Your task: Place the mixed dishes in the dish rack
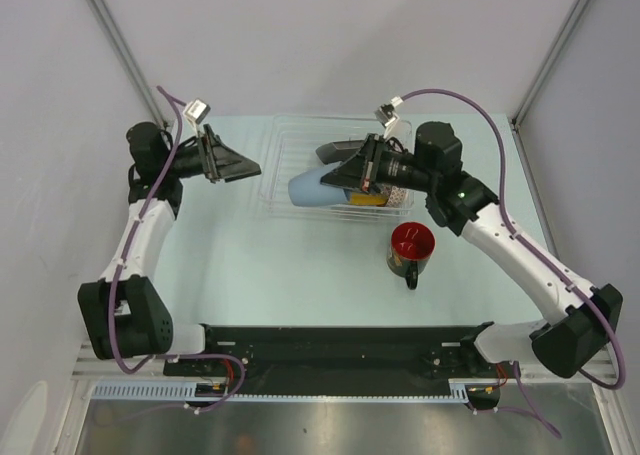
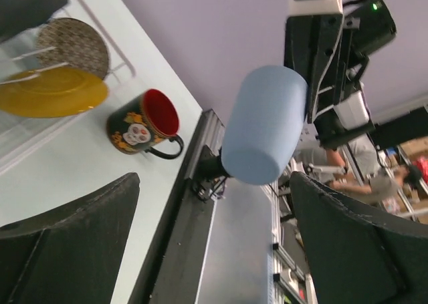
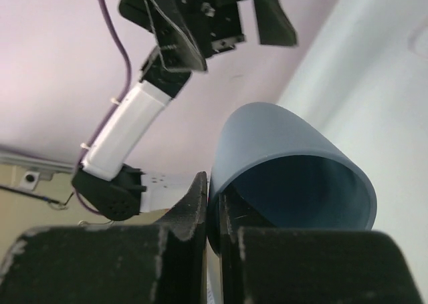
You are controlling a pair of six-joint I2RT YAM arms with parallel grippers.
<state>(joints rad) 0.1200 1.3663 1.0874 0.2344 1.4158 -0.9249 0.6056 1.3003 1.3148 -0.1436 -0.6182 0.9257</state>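
My right gripper is shut on the rim of a plain light-blue cup, held on its side over the front left of the clear dish rack. In the right wrist view the fingers pinch the cup wall. A small yellow plate and a round patterned plate stand in the rack. A dark mug with a red inside and a skull print stands on the table in front of the rack. My left gripper is open and empty, just left of the rack. No mosaic bowl shows.
A dark flat piece lies in the rack behind the cup. In the left wrist view the cup, mug, yellow plate and patterned plate show. A black rail runs along the near table edge.
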